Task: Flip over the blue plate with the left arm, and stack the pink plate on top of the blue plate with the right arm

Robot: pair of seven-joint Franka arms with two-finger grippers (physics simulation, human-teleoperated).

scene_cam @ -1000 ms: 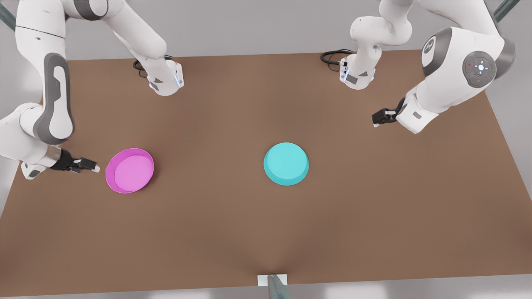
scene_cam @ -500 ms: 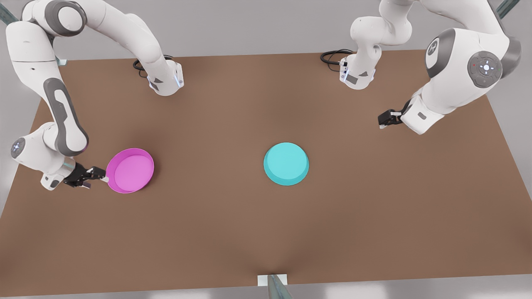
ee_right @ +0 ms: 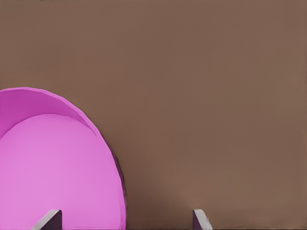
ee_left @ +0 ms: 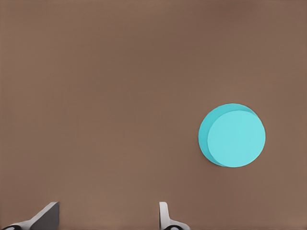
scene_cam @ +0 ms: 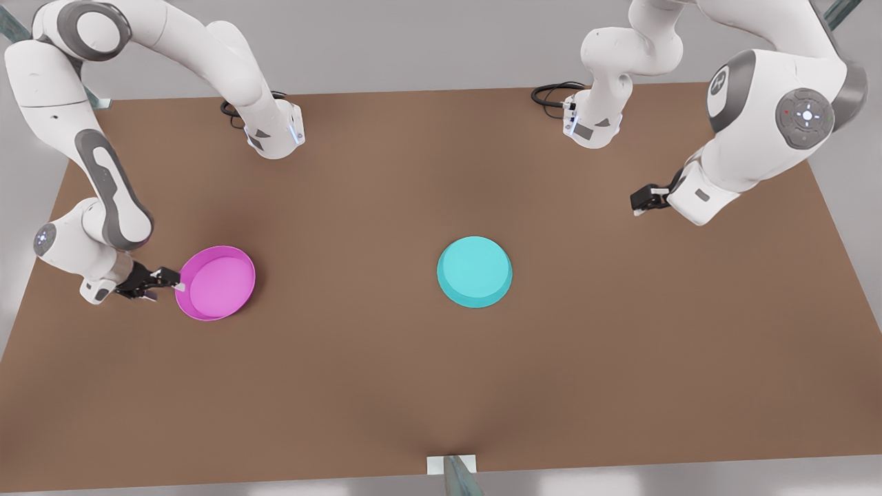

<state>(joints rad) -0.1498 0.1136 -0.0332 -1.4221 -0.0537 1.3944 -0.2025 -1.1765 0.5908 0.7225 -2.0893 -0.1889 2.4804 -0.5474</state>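
While the blue plate (scene_cam: 474, 271) sat base-up mid-tabletop (scene_cam: 441, 386), the right hand (scene_cam: 164, 282), fingers spread, had closed onto the pink plate's (scene_cam: 215, 282) rim, ready to grasp. The left hand (scene_cam: 641, 202), spread, waited well apart.

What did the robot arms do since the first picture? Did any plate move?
The right end effector slid across the table up to the pink plate and now sits at its rim, fingers open. The left end effector drifted slightly toward the front view's right, open, away from the blue plate. Both plates stayed where they were.
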